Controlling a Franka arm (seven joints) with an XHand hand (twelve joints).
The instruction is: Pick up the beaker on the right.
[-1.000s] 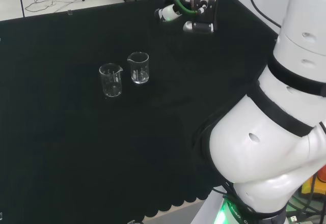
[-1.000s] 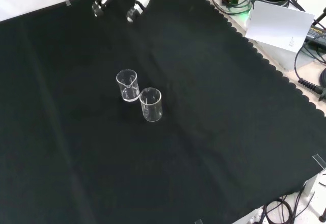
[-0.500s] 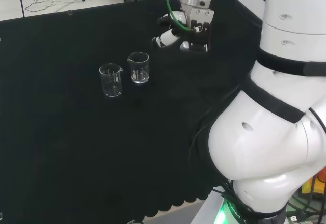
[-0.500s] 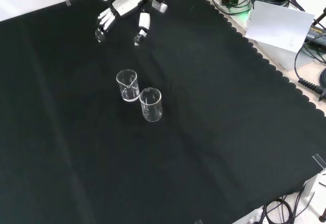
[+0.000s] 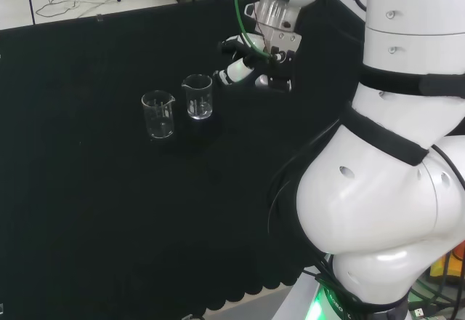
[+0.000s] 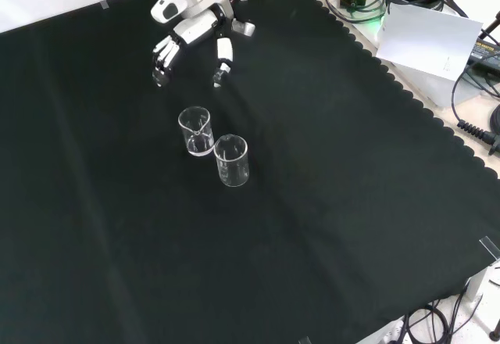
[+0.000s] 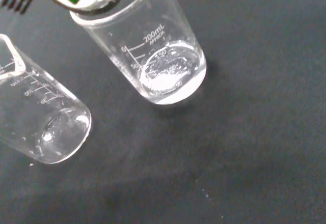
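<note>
The beaker nearest the hand [image 5: 197, 96] is clear glass and stands upright on the black-clothed tabletop [image 5: 87, 211], just off the fingertips [image 5: 227, 78] in the head view, with a narrow gap of cloth between them; nothing touches it. In the front view the same beaker [image 6: 195, 130] sits below the hand [image 6: 191, 30], roughly under the space between the spread fingers on one side and the thumb [image 6: 223, 53] on the other. The wrist view brings this beaker [image 7: 153, 46] in close and shows what the wider views do not: printed graduation marks up its wall and a shiny round base seen through the glass, with a little clear liquid at the bottom.

The second beaker [image 5: 158, 115] stands just beside the first, on the side farther from the hand; in the front view the second beaker [image 6: 231, 159] looks almost in contact with the first, while the head view shows a slim gap. The wrist view catches the second beaker [image 7: 38, 122] too, likewise marked with graduations.

The hand hangs above the cloth with its fingers straight and spread, released, grasping nothing. The head view shows the arm's large white links [image 5: 392, 189] close by the camera, and a green cable looping at the wrist.
</note>
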